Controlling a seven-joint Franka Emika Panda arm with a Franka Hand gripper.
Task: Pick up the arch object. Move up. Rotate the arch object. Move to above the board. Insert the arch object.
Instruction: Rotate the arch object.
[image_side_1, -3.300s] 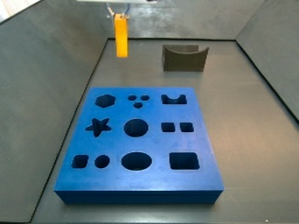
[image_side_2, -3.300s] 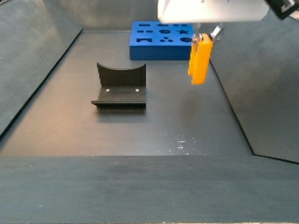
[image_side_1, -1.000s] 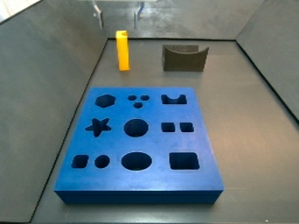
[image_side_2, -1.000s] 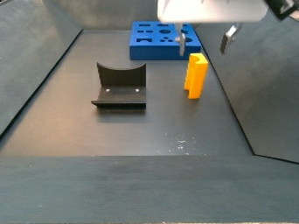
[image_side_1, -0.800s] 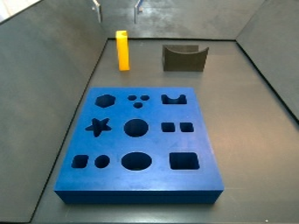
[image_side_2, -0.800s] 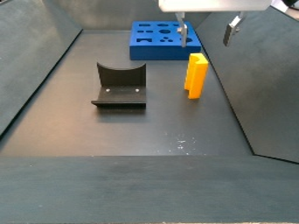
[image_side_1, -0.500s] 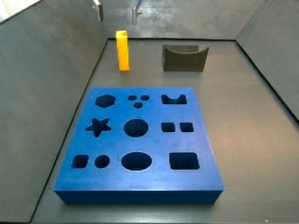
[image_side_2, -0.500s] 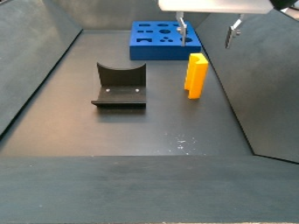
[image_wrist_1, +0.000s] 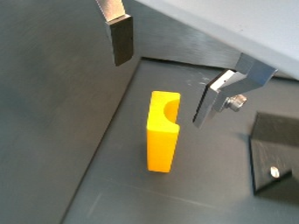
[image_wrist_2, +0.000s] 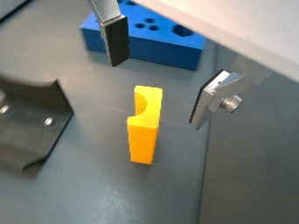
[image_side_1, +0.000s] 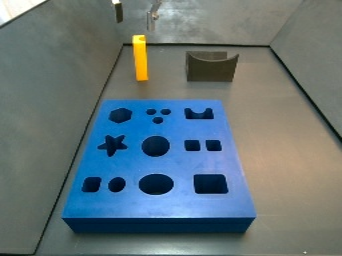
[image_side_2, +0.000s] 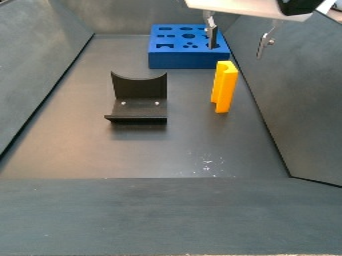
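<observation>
One board (image_side_1: 160, 165) is being shown whole in a side view, but only its near end in a wrist view (image_wrist_2: 146, 35). One fixture (image_side_2: 136, 98) is standing apart. One arch (image_side_2: 223, 87) is standing upright on the floor, untouched. The gripper (image_wrist_1: 166, 64) is being held above it, fingers (image_wrist_2: 114, 39) apart, its body cut off.

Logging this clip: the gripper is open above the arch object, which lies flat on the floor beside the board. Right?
One thing is wrong: the arch object stands upright on the floor, not flat, as a side view shows. The gripper is indeed open above it, with the board nearby.
</observation>
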